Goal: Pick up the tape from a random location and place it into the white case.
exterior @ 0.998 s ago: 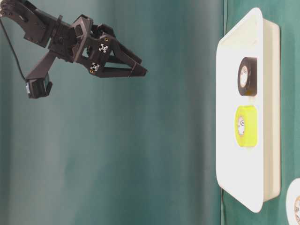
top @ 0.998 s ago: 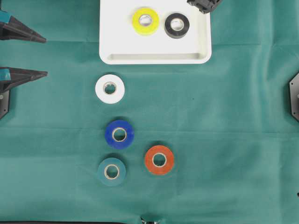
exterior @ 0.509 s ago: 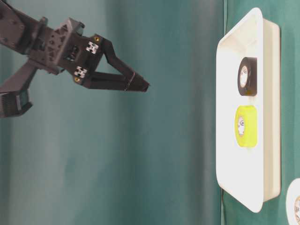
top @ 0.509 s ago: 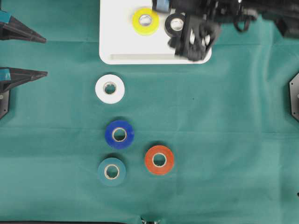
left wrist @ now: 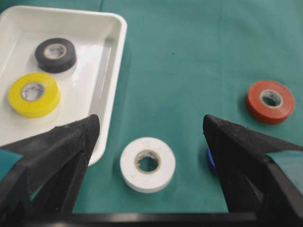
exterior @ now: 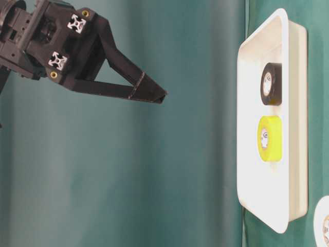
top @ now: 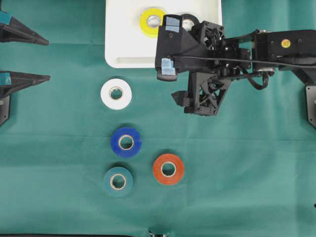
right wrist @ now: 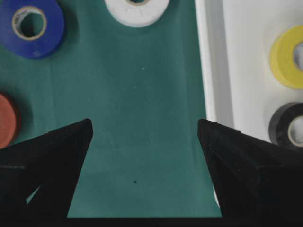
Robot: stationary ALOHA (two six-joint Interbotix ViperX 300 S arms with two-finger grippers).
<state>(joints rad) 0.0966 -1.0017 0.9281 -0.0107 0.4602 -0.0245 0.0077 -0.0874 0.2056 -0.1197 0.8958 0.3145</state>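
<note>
case (top: 123, 54): right arm (top: 237, 49) hangs over its right part
white roll (top: 116, 93): bare cloth around
blue (top: 126, 142), teal (top: 118, 181), orange (top: 168, 169) rolls: near each other, gaps narrow

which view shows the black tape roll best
The left wrist view: the black tape roll lies whole and unobstructed in the white case. The table-level view shows it side-on, the right wrist view crops it, and overhead the right arm mostly hides it.

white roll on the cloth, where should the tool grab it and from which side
From straight above. The white roll lies flat on the cloth, hole up, clear of the case and the blue roll. Either straddle its outer wall, or put one finger in the hole and one outside to pinch the ring.
</note>
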